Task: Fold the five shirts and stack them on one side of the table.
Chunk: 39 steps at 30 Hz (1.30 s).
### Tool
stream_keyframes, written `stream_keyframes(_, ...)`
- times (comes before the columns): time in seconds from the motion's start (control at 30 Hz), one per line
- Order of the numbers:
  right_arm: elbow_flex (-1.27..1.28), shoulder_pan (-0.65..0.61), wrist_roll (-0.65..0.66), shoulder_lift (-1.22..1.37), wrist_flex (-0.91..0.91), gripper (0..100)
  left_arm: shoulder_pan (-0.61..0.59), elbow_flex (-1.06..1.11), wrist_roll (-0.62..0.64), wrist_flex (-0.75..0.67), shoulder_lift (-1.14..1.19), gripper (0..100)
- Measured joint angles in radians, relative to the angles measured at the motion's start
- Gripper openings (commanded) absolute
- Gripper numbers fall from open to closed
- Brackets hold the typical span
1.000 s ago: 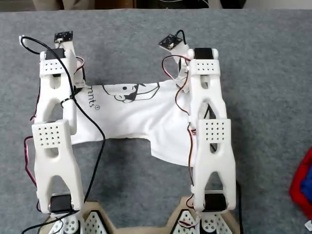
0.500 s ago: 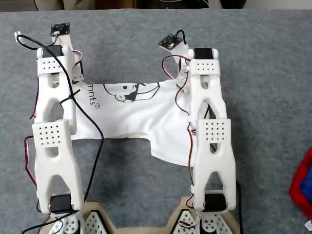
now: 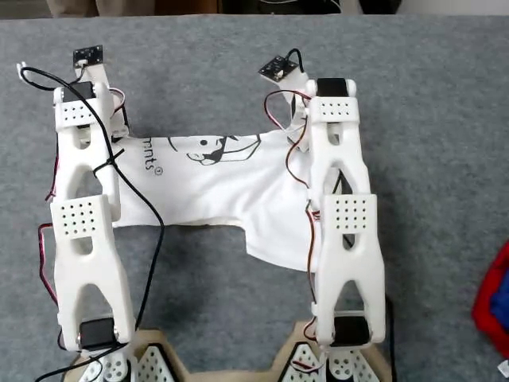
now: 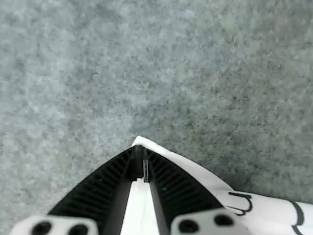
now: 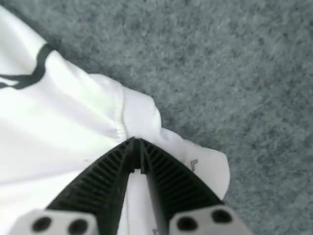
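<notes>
A white shirt (image 3: 215, 187) with a black print lies partly folded on the grey table, stretched between the two arms. My left gripper (image 4: 141, 159) is shut on the shirt's far left corner (image 4: 161, 154), held over bare carpet. My right gripper (image 5: 137, 149) is shut on the shirt's far right edge (image 5: 137, 110), where the fabric bunches at a seam. In the high view the left arm (image 3: 83, 183) stands at the shirt's left side and the right arm (image 3: 338, 199) lies over its right side, hiding that part of the cloth.
A red and blue folded cloth (image 3: 495, 298) sits at the table's right edge. Grey carpet (image 3: 429, 119) covers the table, with open room at the far side and to the right. Loose black cables (image 3: 151, 207) hang along the left arm.
The left arm has drawn its shirt corner outward to the left and a little farther away, pulling the far edge tighter. The right arm has kept still.
</notes>
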Motion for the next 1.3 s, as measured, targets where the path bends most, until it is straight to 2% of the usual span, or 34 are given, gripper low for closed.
stream_keyframes(0.27,-0.044,0.002,0.000,0.002,0.006,0.5,-0.021,-0.092,-0.002,0.046,0.014,2)
stream_keyframes(0.43,-0.226,0.006,0.000,0.017,0.127,0.6,-0.021,-0.117,-0.003,0.052,0.015,2)
stream_keyframes(0.6,-0.439,0.006,0.000,0.049,0.227,0.9,-0.021,-0.279,-0.003,0.172,-0.011,2)
stream_keyframes(0.77,-0.456,0.006,0.018,0.032,0.244,1.0,-0.021,-0.419,-0.003,0.304,-0.077,2)
stream_keyframes(0.87,-0.456,0.006,0.018,-0.038,0.244,4.4,-0.031,-0.422,-0.003,0.316,-0.094,2)
stream_keyframes(1.07,-0.322,0.017,0.026,-0.247,0.247,9.2,-0.051,-0.238,-0.002,0.319,-0.259,2)
stream_keyframes(1.3,0.091,0.018,0.075,-0.614,0.247,9.4,0.015,0.267,-0.003,0.319,-0.738,2)
